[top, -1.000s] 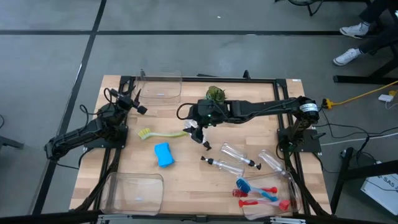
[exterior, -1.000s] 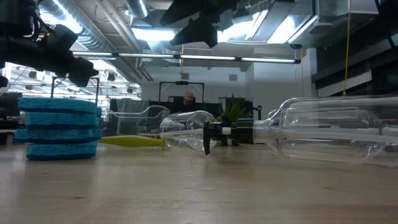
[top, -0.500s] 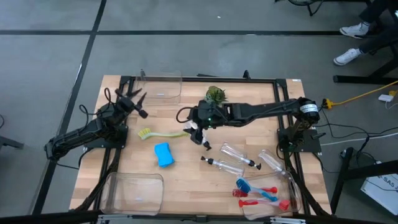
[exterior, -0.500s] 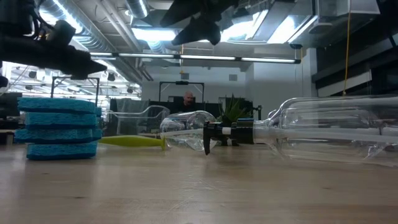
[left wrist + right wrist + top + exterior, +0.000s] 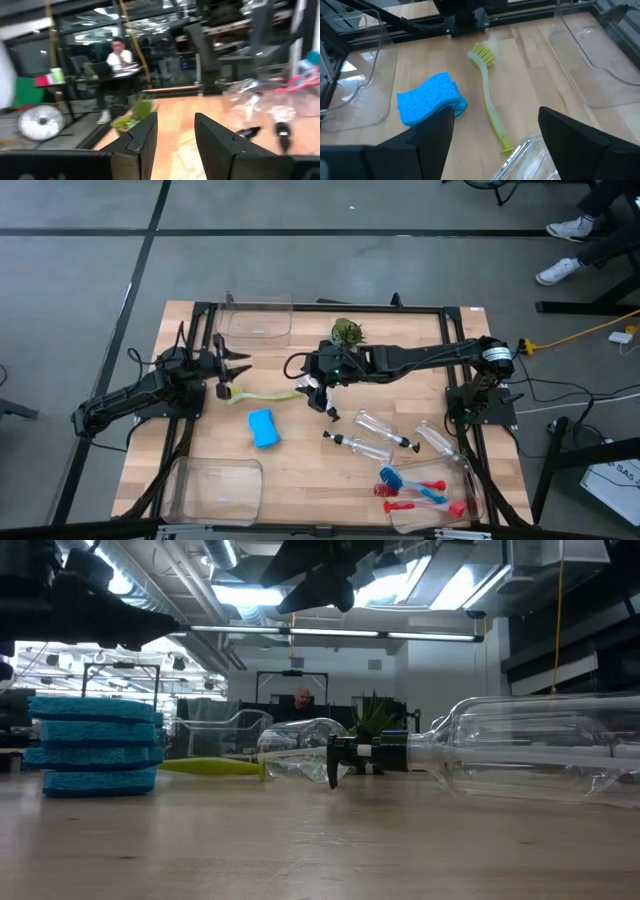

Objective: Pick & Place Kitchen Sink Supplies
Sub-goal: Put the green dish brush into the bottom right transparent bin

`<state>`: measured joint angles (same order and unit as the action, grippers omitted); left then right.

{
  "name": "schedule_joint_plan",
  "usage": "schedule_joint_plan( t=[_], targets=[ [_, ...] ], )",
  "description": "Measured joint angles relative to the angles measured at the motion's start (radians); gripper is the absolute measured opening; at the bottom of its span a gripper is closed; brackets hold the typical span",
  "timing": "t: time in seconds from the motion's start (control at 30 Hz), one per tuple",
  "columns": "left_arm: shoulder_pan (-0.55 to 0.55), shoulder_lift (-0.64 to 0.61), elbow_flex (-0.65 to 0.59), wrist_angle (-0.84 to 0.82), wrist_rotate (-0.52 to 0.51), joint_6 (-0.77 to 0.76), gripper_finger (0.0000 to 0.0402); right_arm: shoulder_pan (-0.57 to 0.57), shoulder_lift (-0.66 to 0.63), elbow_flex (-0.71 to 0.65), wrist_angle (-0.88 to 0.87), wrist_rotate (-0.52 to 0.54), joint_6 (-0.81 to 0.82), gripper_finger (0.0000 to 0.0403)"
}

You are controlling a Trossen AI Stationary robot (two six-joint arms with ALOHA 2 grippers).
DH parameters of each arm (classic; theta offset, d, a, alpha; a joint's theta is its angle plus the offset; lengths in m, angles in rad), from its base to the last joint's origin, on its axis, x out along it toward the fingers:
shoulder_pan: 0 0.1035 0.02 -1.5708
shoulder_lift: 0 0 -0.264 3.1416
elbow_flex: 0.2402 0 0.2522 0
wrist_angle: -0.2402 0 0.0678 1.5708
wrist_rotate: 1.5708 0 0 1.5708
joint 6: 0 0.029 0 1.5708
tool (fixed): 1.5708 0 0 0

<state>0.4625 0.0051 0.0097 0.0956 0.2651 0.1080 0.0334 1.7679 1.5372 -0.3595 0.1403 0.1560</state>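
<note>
Wooden table (image 5: 300,470), all positions referenced to the blue sponge (image 5: 262,428), which lies flat on the boards left of centre. No legible brand, label or writing on any item.

Three clear bins: one (image 5: 258,318) at the far edge beyond the sponge, one (image 5: 212,488) at the near edge, just left of it, one at the near right, holding the red and blue brushes.

Left arm reaches in from the left. Left gripper (image 5: 238,365) hangs above the table on the far-left side of the sponge, over the bristle head of the yellow-green brush (image 5: 262,394). Fingers (image 5: 140,137) parted with a narrow gap between them, nothing in it.

Right arm stretches across from the right. Right gripper (image 5: 322,395) sits to the far right of the sponge, beside the brush's handle tip. Fingers (image 5: 432,130) spread wide, holding nothing.

Yellow-green brush lies on the table just beyond the sponge, head left, handle running right.

Clear pump bottles (image 5: 372,436) lie on their sides right of the sponge, black tops visible.

Red and blue brushes (image 5: 420,492) lie in a cluster near the front right corner, well apart from the sponge.

Small green plant (image 5: 347,332) at the far edge.
</note>
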Motion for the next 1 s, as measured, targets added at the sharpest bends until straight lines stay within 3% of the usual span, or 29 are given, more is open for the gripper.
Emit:
schedule_joint_plan(
  t=[0.27, 0.47, 0.57, 0.63, 0.7, 0.8, 0.9, 1.0],
  targets=[
    [-0.001, 0.000, 0.000, 0.020, -0.004, -0.141, 0.0125, 0.000, 0.000, 0.000, 0.000, 0.000, -0.004, 0.0287],
    [-0.001, 0.000, 0.000, 0.035, -0.006, -0.692, 0.0125, 0.000, 0.000, 0.000, 0.000, -0.001, 0.081, 0.0287],
    [-0.001, 0.000, 0.000, 0.011, -0.008, -0.829, 0.0125, 0.000, 0.000, 0.000, 0.000, -0.001, 0.127, 0.0287],
    [-0.002, 0.002, 0.000, 0.002, 0.012, -0.812, 0.0125, 0.000, 0.000, 0.000, -0.001, 0.000, 0.152, 0.0287],
    [-0.007, 0.014, 0.001, -0.008, 0.101, -0.725, 0.0125, 0.000, 0.000, 0.000, -0.004, 0.002, 0.168, 0.0287],
    [-0.029, 0.055, 0.048, -0.155, 0.184, -0.609, 0.0125, 0.002, 0.000, 0.000, -0.024, 0.034, 0.182, 0.0287],
    [-0.068, 0.123, 0.128, -0.339, 0.144, -0.478, 0.0125, 0.002, 0.000, 0.000, -0.033, 0.049, 0.181, 0.0287],
    [-0.122, 0.211, 0.178, -0.348, 0.059, -0.421, 0.0125, 0.002, 0.000, 0.000, -0.034, 0.051, 0.168, 0.0287]
  ],
)
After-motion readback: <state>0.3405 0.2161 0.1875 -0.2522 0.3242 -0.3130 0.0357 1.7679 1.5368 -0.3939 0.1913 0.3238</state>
